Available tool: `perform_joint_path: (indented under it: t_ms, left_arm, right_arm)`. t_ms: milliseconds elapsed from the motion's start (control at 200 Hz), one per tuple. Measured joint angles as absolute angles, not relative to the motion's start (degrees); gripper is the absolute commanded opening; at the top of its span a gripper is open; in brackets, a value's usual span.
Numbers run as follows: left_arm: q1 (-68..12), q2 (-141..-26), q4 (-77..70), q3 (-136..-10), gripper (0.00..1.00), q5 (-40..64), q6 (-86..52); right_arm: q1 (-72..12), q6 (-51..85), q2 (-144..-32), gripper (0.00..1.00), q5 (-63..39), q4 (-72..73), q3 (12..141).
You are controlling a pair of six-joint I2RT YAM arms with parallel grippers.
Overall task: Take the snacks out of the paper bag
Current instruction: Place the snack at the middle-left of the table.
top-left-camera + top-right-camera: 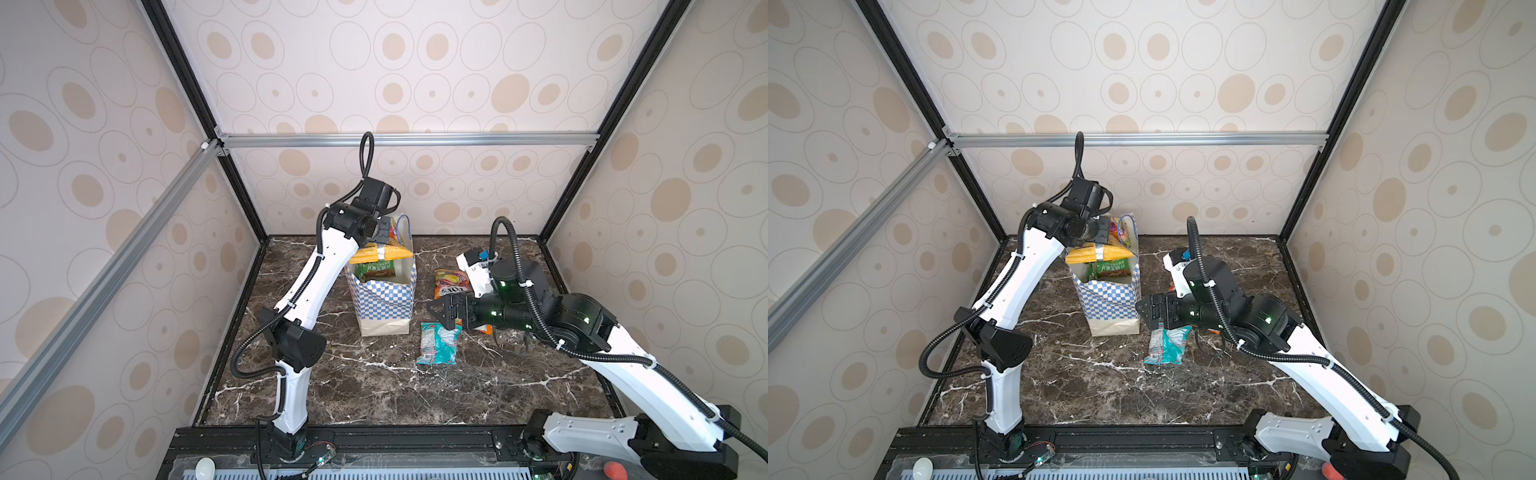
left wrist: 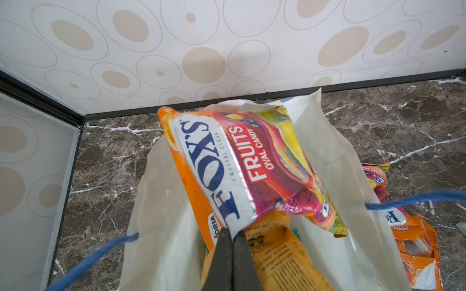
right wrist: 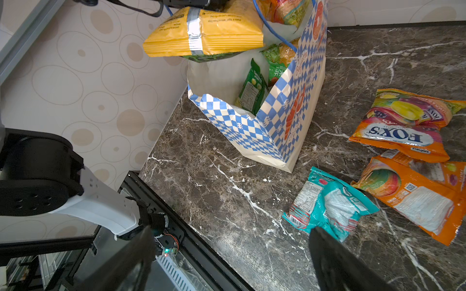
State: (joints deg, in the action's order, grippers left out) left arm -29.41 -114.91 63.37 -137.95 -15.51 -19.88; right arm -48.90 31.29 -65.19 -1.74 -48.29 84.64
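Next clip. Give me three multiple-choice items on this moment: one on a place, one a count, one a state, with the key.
1. Where is the teal packet? A) on the table beside the paper bag B) inside the bag C) hanging from a handle
2. How many packets lie on the table? A) one B) six C) three
3. The left gripper is: A) open, empty B) shut on the orange Fox's packet C) resting on the table
Key: A, it lies flat on the marble; C, the teal one plus two orange packets; B, its jaws pinch the packet's edge above the bag.
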Motion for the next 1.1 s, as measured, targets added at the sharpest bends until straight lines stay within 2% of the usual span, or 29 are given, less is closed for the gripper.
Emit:
perform_joint_path:
  t_ms: [600,845,1100]
  left_arm:
    - [-30.61,-97.12,58.04,-137.32,0.0,-10.13,-19.9]
    - [-30.65,-81.6,48.21,-120.64,0.0,-11.27,-18.0]
    - [-30.65,-66.81,36.49,-103.68,0.0,-23.33,-13.74]
  right_arm:
    - [-48.93,31.62,-65.87,0.99,-1.8,-46.96,85.27]
    - [-48.93,30.96,-66.59,0.99,-1.8,-46.52,85.27]
    - [-48.97,29.93,-67.11,1.0,-1.72,-45.78,85.27]
